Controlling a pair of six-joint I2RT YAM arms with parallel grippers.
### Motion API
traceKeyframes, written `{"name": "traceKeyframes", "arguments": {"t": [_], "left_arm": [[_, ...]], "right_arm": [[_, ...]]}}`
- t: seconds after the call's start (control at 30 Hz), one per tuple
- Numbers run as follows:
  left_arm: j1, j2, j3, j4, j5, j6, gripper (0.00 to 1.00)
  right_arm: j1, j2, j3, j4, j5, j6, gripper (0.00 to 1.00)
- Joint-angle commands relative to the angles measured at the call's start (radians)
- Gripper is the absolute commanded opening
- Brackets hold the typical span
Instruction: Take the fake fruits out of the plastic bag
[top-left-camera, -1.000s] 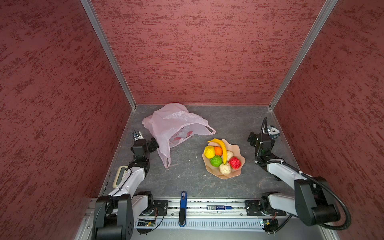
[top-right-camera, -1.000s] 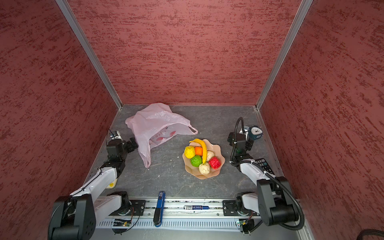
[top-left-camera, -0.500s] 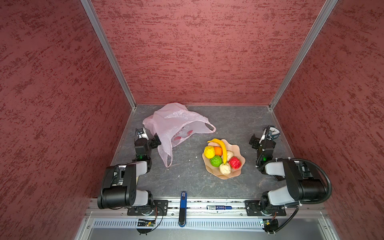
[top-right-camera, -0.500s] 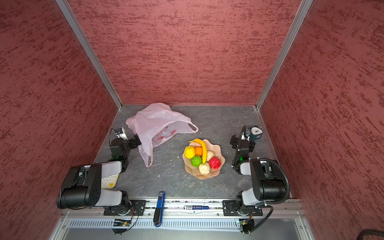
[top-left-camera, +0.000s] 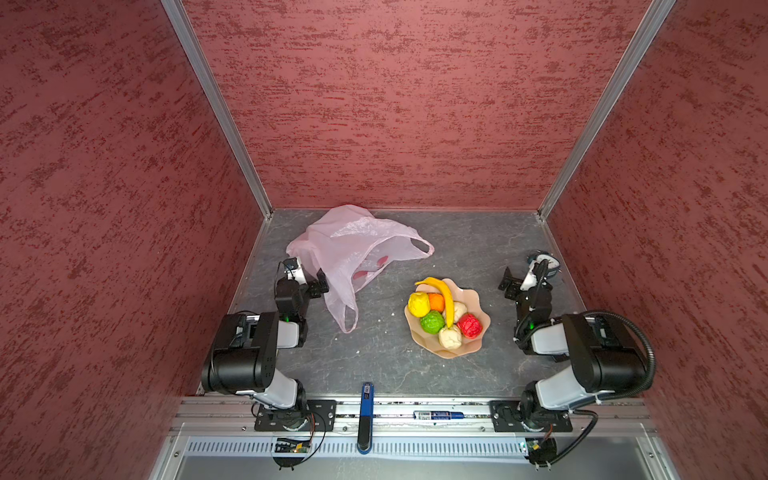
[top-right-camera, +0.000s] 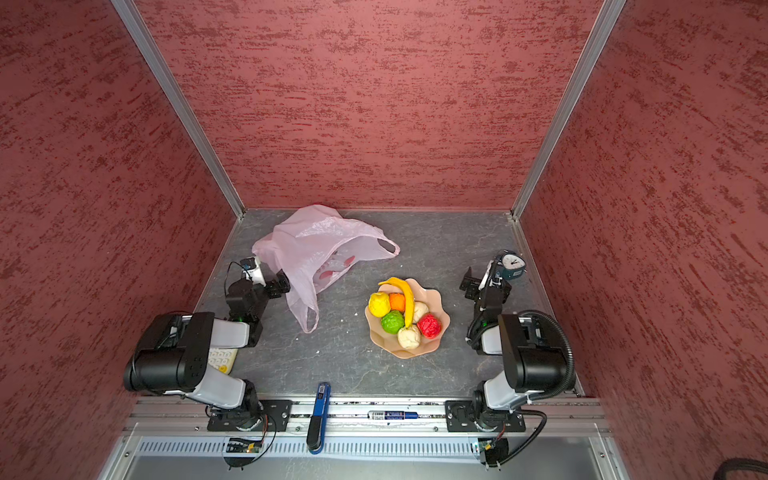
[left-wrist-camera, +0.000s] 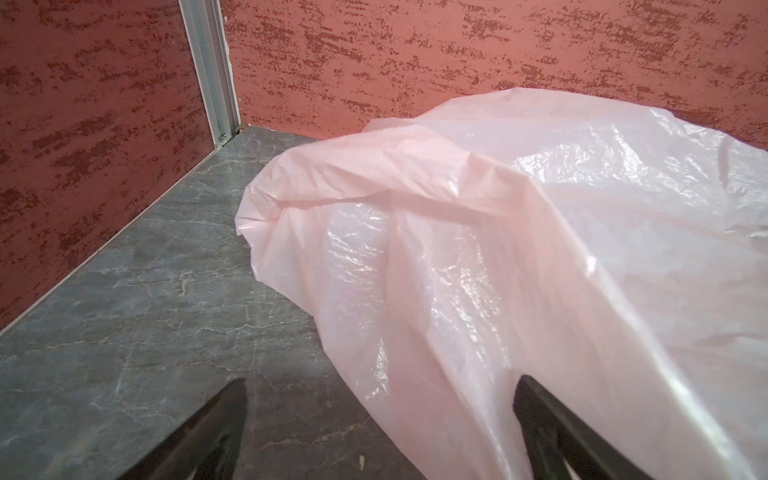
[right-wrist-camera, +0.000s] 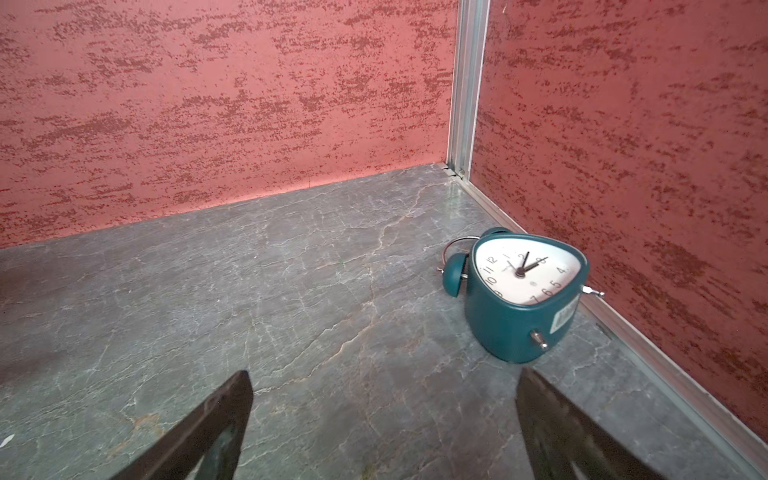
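The plastic bag (top-left-camera: 353, 245) (top-right-camera: 316, 245) lies crumpled and pale pink at the back left of the floor. Its red prints show through, and no fruit shows inside it. The fake fruits are piled in a peach dish (top-left-camera: 478, 300) (top-right-camera: 441, 301): a banana (top-left-camera: 444, 293), then yellow (top-left-camera: 418, 304), orange (top-left-camera: 436, 302), green (top-left-camera: 432, 322), red (top-left-camera: 470, 325) and cream (top-left-camera: 450, 336) balls. My left gripper (top-left-camera: 306, 274) (left-wrist-camera: 380, 386) is open and low at the bag's left edge. A fold of the bag (left-wrist-camera: 519, 257) lies between its fingers. My right gripper (top-left-camera: 524, 276) (right-wrist-camera: 382, 378) is open and empty over bare floor.
A teal alarm clock (top-left-camera: 544, 262) (right-wrist-camera: 523, 291) lies by the right wall, just ahead of my right gripper. A calculator (top-right-camera: 222, 359) sits under my left arm. A blue tool (top-left-camera: 365, 399) and a pen (top-left-camera: 436, 414) rest on the front rail. Red walls enclose three sides.
Both arms have changed their bend, with their elbows now bunched near the front. The grippers stay open. The bag has shifted a little to the right; the dish and fruits have not moved.
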Motion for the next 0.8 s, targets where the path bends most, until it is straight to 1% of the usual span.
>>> {"name": "traceKeyframes", "arguments": {"t": [0.0, 0.77], "left_arm": [[-0.034, -0.001, 0.037, -0.044, -0.076, 0.043, 0.99], [-0.036, 0.001, 0.034, -0.030, -0.078, 0.044, 1.00]], "right_arm": [[-0.003, -0.001, 0.017, 0.045, -0.016, -0.013, 0.99], [-0.001, 0.000, 0.016, 0.046, -0.016, -0.013, 0.99]]}}
